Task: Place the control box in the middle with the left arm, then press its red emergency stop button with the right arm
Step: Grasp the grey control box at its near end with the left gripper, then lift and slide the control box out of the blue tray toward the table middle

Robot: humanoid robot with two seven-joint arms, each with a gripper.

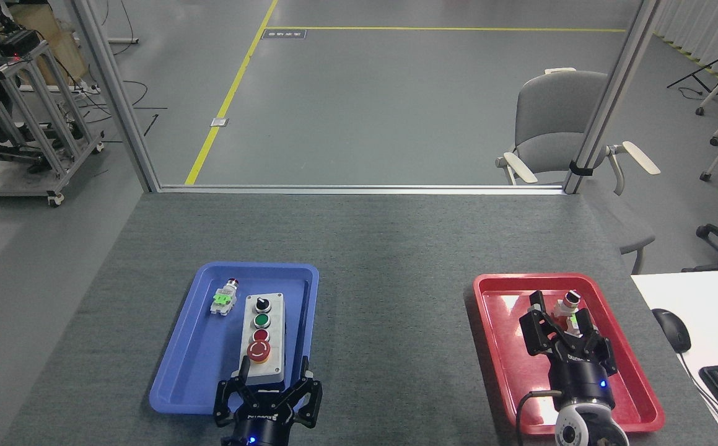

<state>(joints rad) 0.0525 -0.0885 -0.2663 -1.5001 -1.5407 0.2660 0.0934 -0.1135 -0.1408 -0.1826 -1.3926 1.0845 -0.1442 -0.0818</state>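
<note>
**Grasp lined up at the near end of the control box**

Control box lies lengthwise in the blue tray, against the tray's right side, its black knob toward the far rim and the red emergency stop button toward the near rim. The left gripper sits at the near rim, its fingers spread wide on either side of the box's near end and holding nothing. The right gripper hangs over the red tray near the table's right edge, fingers parted and empty, just beside a small switch part.

The middle, the bare grey tabletop between the trays, holds nothing.

Risks, as I judge them:
- The box is long and would be held by one end, so it may sag or swing once lifted and slip from the fingers.
- The right finger has little room between the box and the tray's right wall; it could catch the rim and drag the tray.
- A finger closing too far forward could strike the stop button.
- The loose green-and-grey switch lies toward the far left of the tray, apart from the box, and looks safe.
</note>
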